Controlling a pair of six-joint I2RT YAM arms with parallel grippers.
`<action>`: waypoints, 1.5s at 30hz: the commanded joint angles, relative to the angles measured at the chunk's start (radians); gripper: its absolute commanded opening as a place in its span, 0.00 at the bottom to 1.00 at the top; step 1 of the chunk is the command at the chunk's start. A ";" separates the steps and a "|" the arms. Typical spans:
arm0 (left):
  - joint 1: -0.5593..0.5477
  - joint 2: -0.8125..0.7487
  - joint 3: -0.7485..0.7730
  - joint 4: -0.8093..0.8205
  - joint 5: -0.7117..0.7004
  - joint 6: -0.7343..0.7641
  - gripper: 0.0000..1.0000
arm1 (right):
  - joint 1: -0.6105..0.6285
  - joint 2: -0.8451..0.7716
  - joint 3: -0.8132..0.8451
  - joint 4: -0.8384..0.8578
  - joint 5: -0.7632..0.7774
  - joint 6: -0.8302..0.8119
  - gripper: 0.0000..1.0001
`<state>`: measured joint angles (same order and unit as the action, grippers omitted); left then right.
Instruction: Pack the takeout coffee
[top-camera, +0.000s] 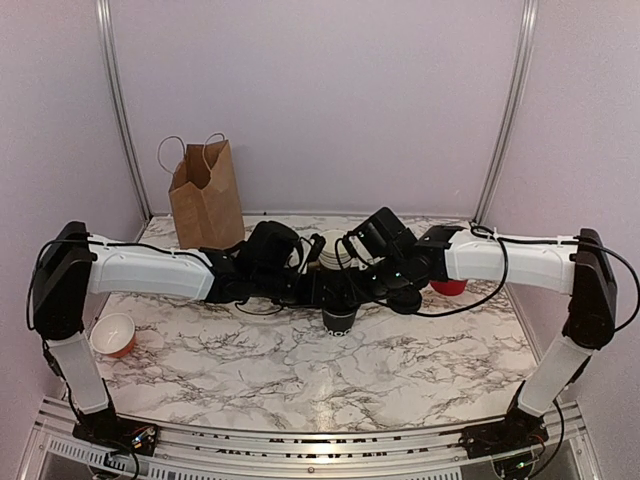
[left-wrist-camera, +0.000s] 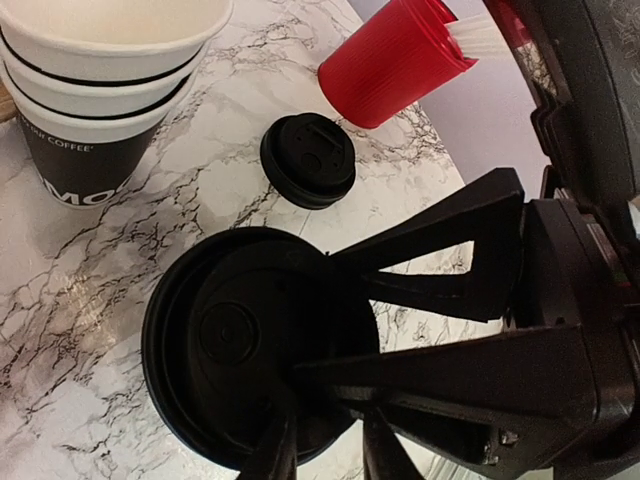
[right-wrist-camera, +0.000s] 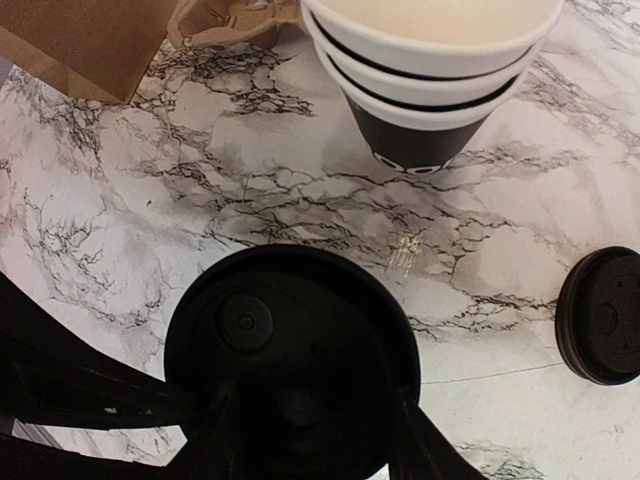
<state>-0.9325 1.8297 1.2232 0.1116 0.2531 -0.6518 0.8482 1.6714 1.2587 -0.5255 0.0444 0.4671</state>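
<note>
Near the worktop's (top-camera: 250, 380) centre, the lidded black paper takeout coffee cup (top-camera: 338, 319) is standing upright. The right hand (right-wrist-camera: 320, 425) is reaching over its lid, fingers partly closed. The left hand (left-wrist-camera: 328, 452) is meeting the lid's edge, but I cannot tell its grip. The brown paper bag (top-camera: 207, 195) is standing at the far left corner.

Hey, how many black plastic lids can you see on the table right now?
2. One caps the takeout coffee at the centre; the other, a loose lid, lies on the table beside the red cup. More could be hidden under the arms.
</note>
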 joint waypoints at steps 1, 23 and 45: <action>0.006 -0.068 0.002 -0.184 -0.042 0.032 0.23 | 0.017 0.043 -0.005 -0.062 -0.044 0.009 0.47; -0.032 0.106 -0.081 -0.062 0.022 -0.005 0.22 | 0.021 0.059 0.006 -0.066 -0.050 0.009 0.47; 0.016 -0.096 0.024 -0.226 -0.060 0.099 0.25 | 0.023 0.007 0.097 -0.093 -0.016 0.009 0.54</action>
<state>-0.9272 1.7622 1.2121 -0.0616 0.2005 -0.5789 0.8600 1.6924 1.3087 -0.5709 0.0315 0.4728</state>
